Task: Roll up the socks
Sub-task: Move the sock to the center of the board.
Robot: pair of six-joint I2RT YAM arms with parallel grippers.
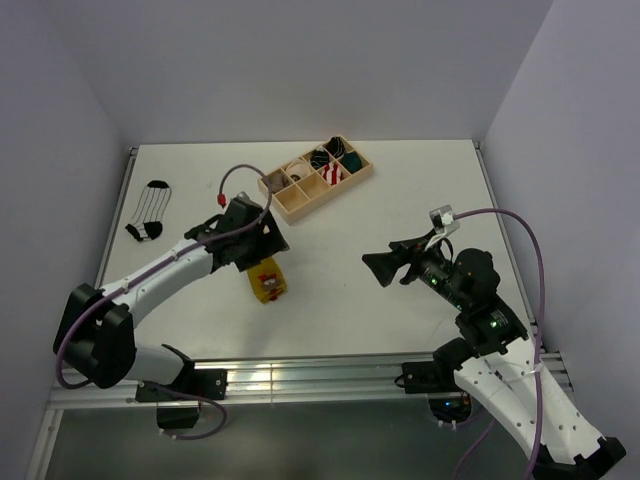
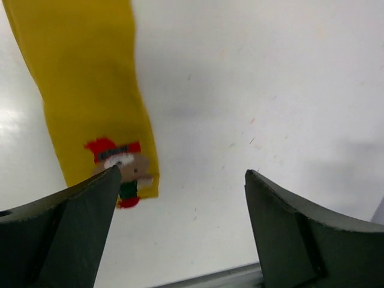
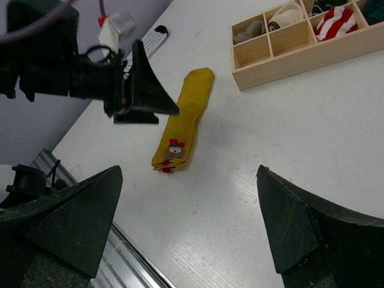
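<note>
The mustard-yellow sock (image 1: 268,281) lies flat on the white table, its red-and-white patch at the near end. It also shows in the left wrist view (image 2: 90,90) and the right wrist view (image 3: 183,123). The white sock with black stripes (image 1: 150,208) lies flat at the far left, and its end shows in the right wrist view (image 3: 147,43). My left gripper (image 1: 260,254) hovers open and empty just above the yellow sock's far part; neither finger is over the patch end. My right gripper (image 1: 385,263) is open and empty, to the right of the yellow sock.
A wooden compartment tray (image 1: 300,203) stands at the back centre, holding a red-and-white striped bundle (image 1: 333,173), a teal bundle (image 1: 352,160) and other small rolls. The metal rail (image 1: 300,378) runs along the table's near edge. Walls close the sides and back.
</note>
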